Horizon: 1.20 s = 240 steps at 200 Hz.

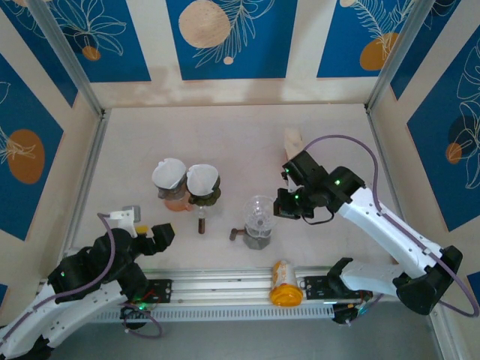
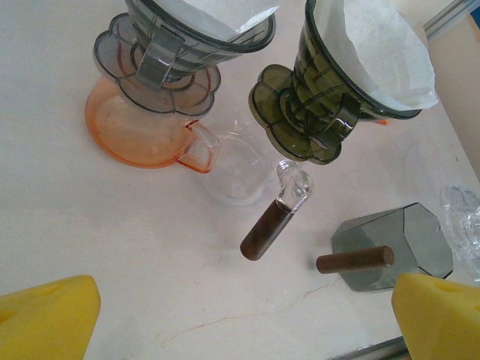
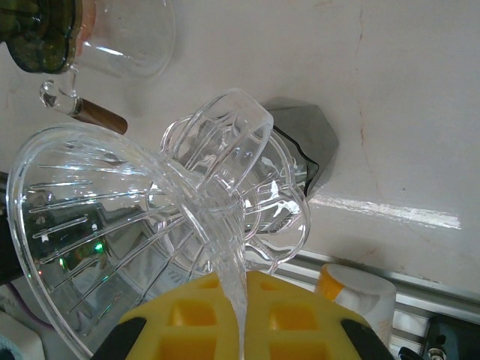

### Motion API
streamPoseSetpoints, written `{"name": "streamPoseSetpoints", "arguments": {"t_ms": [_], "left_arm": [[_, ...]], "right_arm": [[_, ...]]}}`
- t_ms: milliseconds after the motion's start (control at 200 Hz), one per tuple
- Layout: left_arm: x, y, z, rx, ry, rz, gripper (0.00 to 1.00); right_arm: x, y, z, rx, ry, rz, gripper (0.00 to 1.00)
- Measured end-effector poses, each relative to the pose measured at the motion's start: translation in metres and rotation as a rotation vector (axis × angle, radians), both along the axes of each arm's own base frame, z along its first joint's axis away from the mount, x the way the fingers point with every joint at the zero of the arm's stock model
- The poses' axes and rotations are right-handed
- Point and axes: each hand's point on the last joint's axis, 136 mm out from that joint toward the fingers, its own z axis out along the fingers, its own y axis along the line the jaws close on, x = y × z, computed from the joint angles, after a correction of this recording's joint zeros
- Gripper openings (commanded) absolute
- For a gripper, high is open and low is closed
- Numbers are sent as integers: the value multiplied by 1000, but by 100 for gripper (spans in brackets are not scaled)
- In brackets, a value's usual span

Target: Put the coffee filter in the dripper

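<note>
The right gripper (image 3: 234,294) is closed on the edge of the clear dripper (image 3: 142,217), which is above a grey stand (image 3: 304,139) on the desk (image 1: 240,135). Left of it, a coffee filter (image 2: 386,52) lines the green dripper (image 2: 311,101). A second filter (image 2: 225,15) lines the grey dripper (image 2: 161,64). The left gripper (image 1: 159,238) hangs wide open near the desk's front-left.

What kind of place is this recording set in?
Probably a staged lab test booth, not a real kitchen: printed blue wall panels, an aluminium mounting rail, and pour-over drippers.
</note>
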Motion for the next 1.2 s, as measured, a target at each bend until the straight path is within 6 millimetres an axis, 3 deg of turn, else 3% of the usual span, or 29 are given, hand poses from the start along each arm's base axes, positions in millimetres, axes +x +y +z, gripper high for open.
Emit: {"name": "streamPoseSetpoints", "arguments": {"t_ms": [325, 760, 885, 1060, 1200], "left_arm": [[0, 0, 0, -10, 7, 7, 100], [-1, 1, -2, -5, 11, 8, 100], [-1, 1, -2, -5, 11, 8, 100], [-1, 1, -2, -5, 11, 8, 100], [-1, 1, -2, -4, 11, 8, 100]], "right_arm": [[3, 3, -27, -60, 18, 13, 0], [5, 6, -33, -62, 4, 17, 0], [4, 6, -34, -62, 5, 17, 11], [3, 3, -36, -75, 10, 5, 45], [4, 0, -34, -84, -7, 3, 51]]}}
